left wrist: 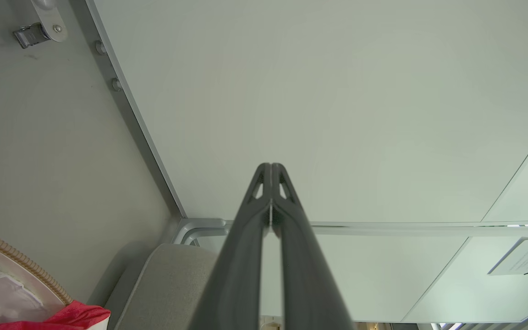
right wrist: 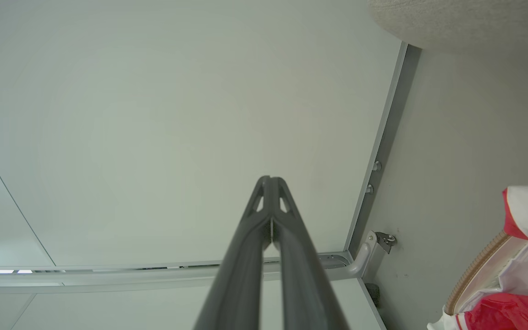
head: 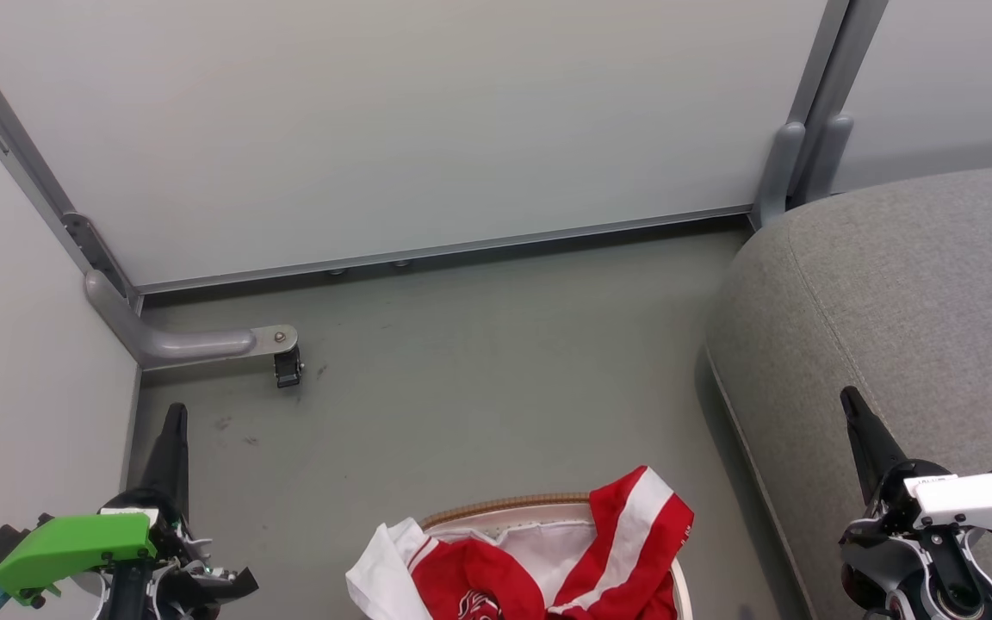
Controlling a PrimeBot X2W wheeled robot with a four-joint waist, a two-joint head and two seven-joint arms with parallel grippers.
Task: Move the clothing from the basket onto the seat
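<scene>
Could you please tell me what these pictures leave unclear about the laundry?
Basket: the head view's bottom edge cuts it off; its far rim shows.
Clothing: heaped and cropped there too, so the garment count is unclear.
Seat: runs off the head view's right edge.

Red clothing (head: 479, 575) draped over basket (head: 505, 502); seat (head: 909, 275) right.

The head camera looks steeply down from above the basket (head: 505, 502), whose far rim lies at the bottom edge, with the floor (head: 479, 370) stretching beyond it. The camera on the left claw (left wrist: 271, 166) sits left of the basket and faces the partition (left wrist: 337, 91). The camera on the right claw (right wrist: 269, 178) mirrors it from the basket's right. All three views share the basket's rim, the castor (head: 288, 368) beyond it and the seat (head: 909, 293).
</scene>
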